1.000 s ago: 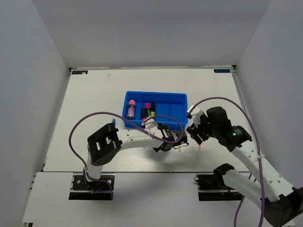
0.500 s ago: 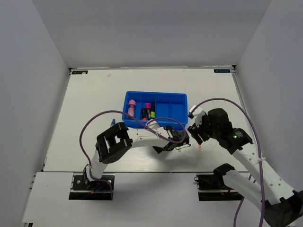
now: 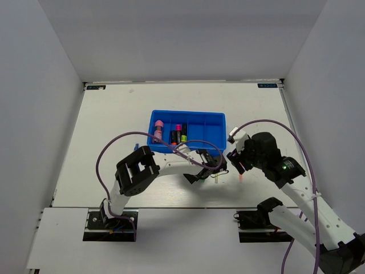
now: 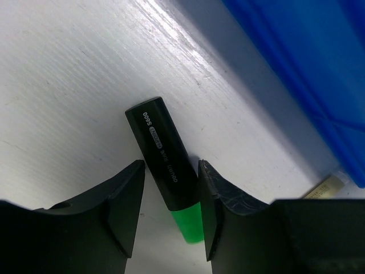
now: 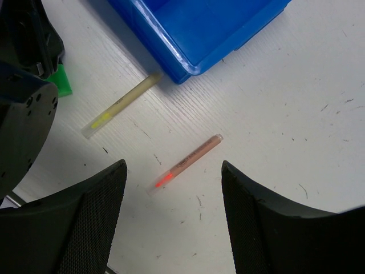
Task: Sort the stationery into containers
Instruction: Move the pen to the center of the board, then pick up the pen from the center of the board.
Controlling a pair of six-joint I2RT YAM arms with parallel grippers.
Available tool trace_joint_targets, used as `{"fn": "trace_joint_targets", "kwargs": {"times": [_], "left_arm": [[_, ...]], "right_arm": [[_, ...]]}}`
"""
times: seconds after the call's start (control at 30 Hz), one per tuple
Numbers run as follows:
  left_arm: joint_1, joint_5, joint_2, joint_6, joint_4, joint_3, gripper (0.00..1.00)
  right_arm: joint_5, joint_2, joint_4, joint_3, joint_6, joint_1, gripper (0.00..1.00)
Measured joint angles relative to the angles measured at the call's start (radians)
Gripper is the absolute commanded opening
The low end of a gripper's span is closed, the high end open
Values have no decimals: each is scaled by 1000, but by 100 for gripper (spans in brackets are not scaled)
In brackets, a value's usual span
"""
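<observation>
Currently logged: pickup of green highlighter [image 4: 165, 165], judged to be the sorting step in hand.

Item 1 – green highlighter. Lies flat on table [image 4: 68, 85] at lower centre of left wrist view. Black body points up-frame, green end down-frame. It sits well clear of the wall of the blue tray [image 4: 319, 74] at upper right. Not yet lifted, by the look.

Item 2 – left gripper [image 4: 171, 174]. One finger is set each side of the black body, v. close or touching. Whether the body is actually squeezed cannot be told.

Item 3 – right gripper [image 5: 172, 168]. Jaws are spread wide, nothing held. Reddish stick [image 5: 188, 162] lies on the table between them at frame centre. Pale stick [image 5: 120, 108] is seen up-left of it, one end at the tray corner.

Item 4 – tray contents, top view. Pink-ended highlighter [image 3: 158, 130] is in the leftmost compartment. More highlighters [image 3: 178, 135] are in the 2nd from left.

Handling notes (judgement only):
- Grip is best taken across the black barrel, not the green end.
- Closure should be finished squarely before any lift, so the barrel isn't rolled out.
- Lift should be kept straight up until the tray wall is cleared.
- Release is prob. best made low, in the 2nd compartment w/ like items.
- Right gripper is near in the top view, so the two paths should be kept apart.
</observation>
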Motion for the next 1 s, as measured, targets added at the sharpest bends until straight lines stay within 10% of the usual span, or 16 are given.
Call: {"fn": "trace_joint_targets", "kwargs": {"times": [0.67, 1.0], "left_arm": [[-40, 37, -163, -24, -71, -262, 62], [-41, 44, -205, -25, -39, -319, 11]], "right_arm": [[0, -35, 0, 0, 2, 0, 70], [-1, -35, 0, 0, 4, 0, 70]]}}
